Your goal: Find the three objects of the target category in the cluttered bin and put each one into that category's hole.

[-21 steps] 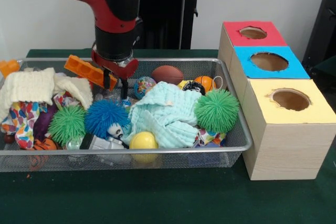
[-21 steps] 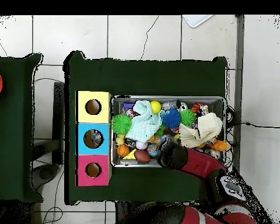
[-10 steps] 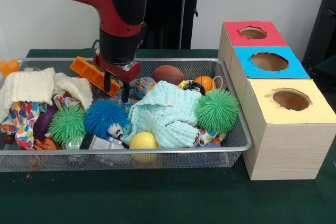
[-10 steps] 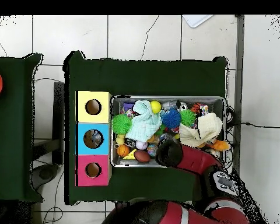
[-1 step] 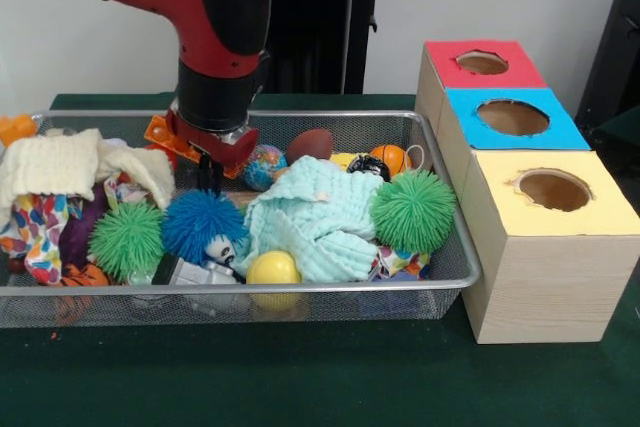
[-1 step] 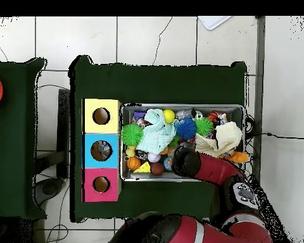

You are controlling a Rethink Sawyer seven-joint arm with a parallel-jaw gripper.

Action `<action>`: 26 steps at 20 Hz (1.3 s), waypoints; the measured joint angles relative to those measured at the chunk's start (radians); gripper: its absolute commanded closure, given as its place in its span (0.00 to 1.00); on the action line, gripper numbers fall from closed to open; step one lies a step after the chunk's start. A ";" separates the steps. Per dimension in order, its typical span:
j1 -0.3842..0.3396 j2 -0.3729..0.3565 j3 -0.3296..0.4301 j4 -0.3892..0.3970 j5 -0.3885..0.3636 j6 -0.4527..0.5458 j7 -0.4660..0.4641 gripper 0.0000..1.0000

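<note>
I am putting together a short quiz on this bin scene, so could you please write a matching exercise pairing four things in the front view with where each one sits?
Things:
1. yellow ball
2. brown football
3. blue spiky ball
4. cream cloth

Places:
A. at the bin's left end, draped over other items
B. against the bin's near rim, in front of the mint cloth
C. just below the gripper
D. near the bin's far wall, right of the arm

Pairs: 1-B, 2-D, 3-C, 4-A
</note>
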 measured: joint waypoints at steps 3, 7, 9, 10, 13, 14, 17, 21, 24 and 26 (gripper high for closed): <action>-0.003 0.006 -0.003 -0.014 0.000 -0.001 0.000 1.00; -0.009 0.018 -0.003 -0.028 0.000 -0.001 0.000 1.00; -0.010 0.019 -0.003 -0.030 0.000 -0.001 0.000 1.00; -0.010 0.019 -0.003 -0.030 0.000 -0.001 0.000 1.00; -0.010 0.019 -0.003 -0.030 0.000 -0.001 0.000 1.00; -0.010 0.019 -0.003 -0.030 0.000 -0.001 0.000 1.00; -0.010 0.015 -0.002 -0.030 0.000 -0.002 0.000 1.00; -0.010 0.007 -0.002 -0.022 0.000 -0.002 0.000 1.00; -0.010 -0.021 0.001 -0.001 0.000 0.009 0.000 1.00; -0.010 -0.048 0.001 0.014 0.002 0.028 0.000 1.00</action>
